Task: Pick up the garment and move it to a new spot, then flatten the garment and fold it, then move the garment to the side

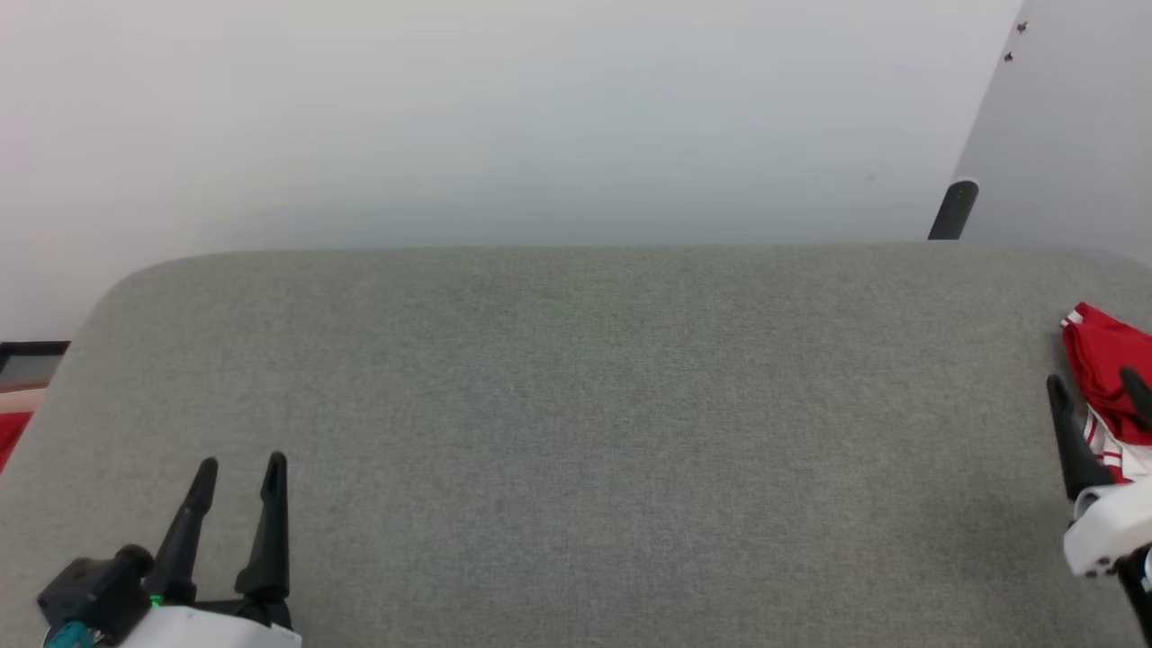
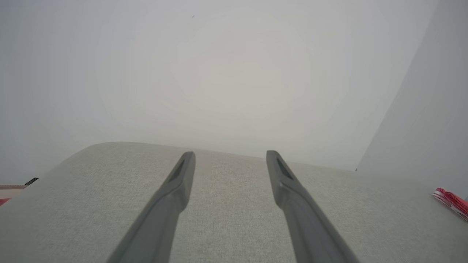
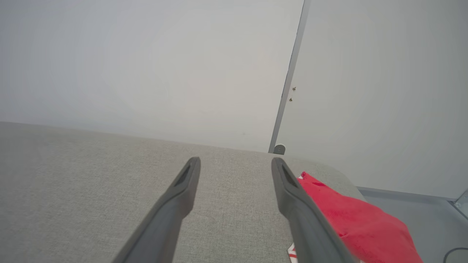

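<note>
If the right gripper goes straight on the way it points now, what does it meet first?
Probably nothing soon. Ahead of the right gripper lies the bare grey surface, then the wall. The garment lies off to its side, likely outside that line, though depth is unclear.

A grey fabric table (image 1: 576,405) with rounded corners fronts a plain pale wall (image 1: 450,117); a grey panel (image 1: 1071,135) stands beyond its right corner.

Place: plain, bare indoor room, like a lab or test space
Signs: white walls (image 1: 450,117); grey fabric-covered table (image 1: 576,405); grey floor (image 3: 402,206)
</note>
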Controlling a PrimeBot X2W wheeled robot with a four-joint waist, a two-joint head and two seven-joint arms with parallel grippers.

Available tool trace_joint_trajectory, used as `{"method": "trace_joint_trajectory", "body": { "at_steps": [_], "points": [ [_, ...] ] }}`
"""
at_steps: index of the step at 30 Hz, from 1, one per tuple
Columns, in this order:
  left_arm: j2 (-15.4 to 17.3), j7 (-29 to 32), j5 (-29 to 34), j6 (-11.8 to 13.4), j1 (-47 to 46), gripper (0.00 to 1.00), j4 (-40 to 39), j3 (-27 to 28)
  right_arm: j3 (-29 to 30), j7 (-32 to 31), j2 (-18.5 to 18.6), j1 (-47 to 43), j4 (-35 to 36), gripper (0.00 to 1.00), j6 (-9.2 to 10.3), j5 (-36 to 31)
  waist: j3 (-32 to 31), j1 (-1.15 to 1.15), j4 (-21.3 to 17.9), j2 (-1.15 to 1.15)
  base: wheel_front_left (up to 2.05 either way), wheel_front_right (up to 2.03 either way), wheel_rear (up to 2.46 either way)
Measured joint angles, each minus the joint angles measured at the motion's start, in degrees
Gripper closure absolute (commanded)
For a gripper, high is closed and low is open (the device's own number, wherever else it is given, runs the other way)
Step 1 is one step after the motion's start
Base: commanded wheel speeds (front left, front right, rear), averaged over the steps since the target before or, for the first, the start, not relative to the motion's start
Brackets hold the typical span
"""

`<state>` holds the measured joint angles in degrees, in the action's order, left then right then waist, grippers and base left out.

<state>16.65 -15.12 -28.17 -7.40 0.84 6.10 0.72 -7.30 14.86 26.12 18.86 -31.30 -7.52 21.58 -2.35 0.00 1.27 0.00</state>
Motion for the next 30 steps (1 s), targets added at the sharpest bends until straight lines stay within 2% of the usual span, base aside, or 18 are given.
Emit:
{"method": "trace_joint_trajectory", "body": {
  "at_steps": [8, 15, 30],
  "points": [
    [-0.1, 0.0, 0.3, 0.0, 1.2, 0.00, 0.0, 1.1, 5.8, -2.0, -5.0, -7.7, 7.6, 0.00, 0.00, -4.0, -0.7, 0.00, 0.8, 0.00, 0.00, 0.00, 0.00],
    [-0.5, 0.0, 1.1, 0.0, 1.6, 0.00, -0.2, 1.7, 7.9, -4.2, -8.8, -12.4, 13.2, 0.00, 0.00, -5.8, -0.7, 0.00, 1.0, 0.00, 0.00, 0.00, 0.00],
    [-0.9, 0.0, 2.5, 0.0, 1.6, 0.00, -0.8, 1.9, 10.3, -6.6, -12.8, -17.9, 19.0, 0.00, 0.00, -7.5, -0.7, 0.00, 0.3, 0.00, 0.00, 0.00, 0.00]
  ]
}}
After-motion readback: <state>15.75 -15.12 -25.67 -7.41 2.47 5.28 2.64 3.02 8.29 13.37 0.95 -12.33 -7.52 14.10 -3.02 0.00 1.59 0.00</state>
